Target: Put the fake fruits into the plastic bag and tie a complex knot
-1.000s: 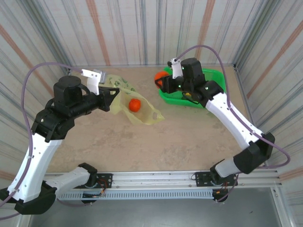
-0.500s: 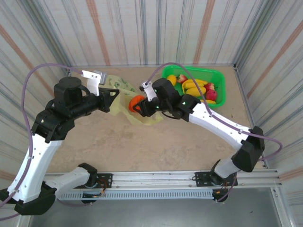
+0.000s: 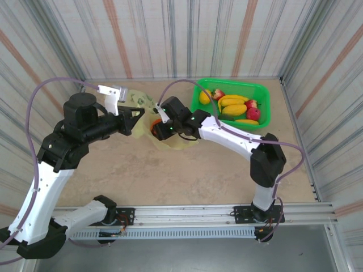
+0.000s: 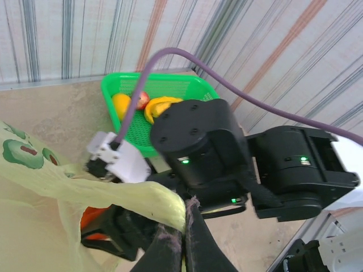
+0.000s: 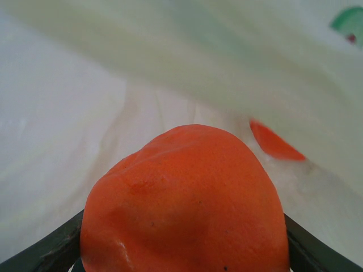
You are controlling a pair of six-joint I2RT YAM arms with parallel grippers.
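Note:
My left gripper [image 3: 138, 115] is shut on the rim of the yellow-green plastic bag [image 3: 180, 140] and holds its mouth up. In the left wrist view its fingers [image 4: 170, 249] pinch the bunched bag edge [image 4: 142, 195]. My right gripper [image 3: 155, 130] is at the bag's mouth, shut on an orange fake fruit [image 3: 155, 123]. In the right wrist view that orange fruit [image 5: 184, 204] sits between the dark fingers [image 5: 51, 246], with the bag's pale inside [image 5: 68, 113] all round. A second orange fruit [image 5: 273, 141] lies deeper in the bag. No knot is in view.
The bright green slotted basket [image 3: 227, 84] stands at the back right with yellow bananas [image 3: 233, 105], a red apple [image 3: 253, 113] and a strawberry [image 3: 218, 94] in it. Striped walls close in the table on three sides. The right arm's cable [image 4: 147, 73] arcs over the basket.
My right arm has swung left from the green basket to the bag's mouth, carrying the orange fruit. My left gripper has kept its hold on the bag edge.

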